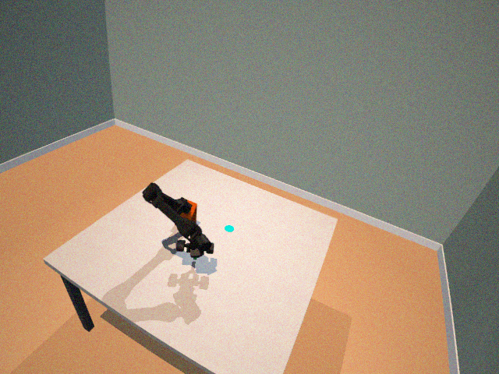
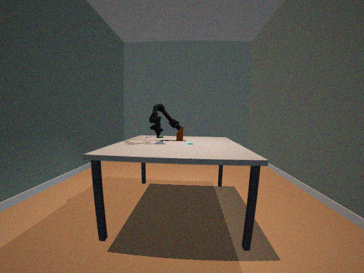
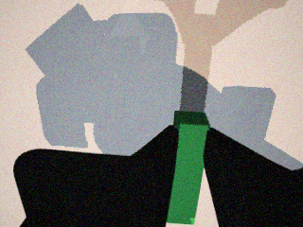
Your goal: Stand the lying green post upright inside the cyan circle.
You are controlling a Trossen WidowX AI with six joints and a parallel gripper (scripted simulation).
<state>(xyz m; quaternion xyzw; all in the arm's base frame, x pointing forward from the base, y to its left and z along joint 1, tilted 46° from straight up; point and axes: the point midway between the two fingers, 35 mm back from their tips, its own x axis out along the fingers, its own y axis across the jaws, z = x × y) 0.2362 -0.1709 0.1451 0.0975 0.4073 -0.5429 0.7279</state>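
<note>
The green post (image 2: 159, 137) (image 3: 187, 175) is held between the fingertips of my gripper (image 2: 158, 136) (image 3: 189, 134). It lies roughly level in the exterior view, a little above the table top. In the top view the gripper (image 1: 195, 256) hides nearly all of the post, and a small dark shadow shows just below it. The gripper is shut on the post and points down. The cyan circle (image 1: 228, 228) (image 2: 190, 144) is flat on the table, up and to the right of the gripper in the top view. The circle is not in the wrist view.
The white table (image 1: 257, 298) (image 2: 205, 151) carries the arm's orange base (image 1: 192, 209) (image 2: 180, 135), left of the cyan circle in the top and exterior views. The black arm reaches out from the base. Arm and gripper shadows fall across the table around the gripper.
</note>
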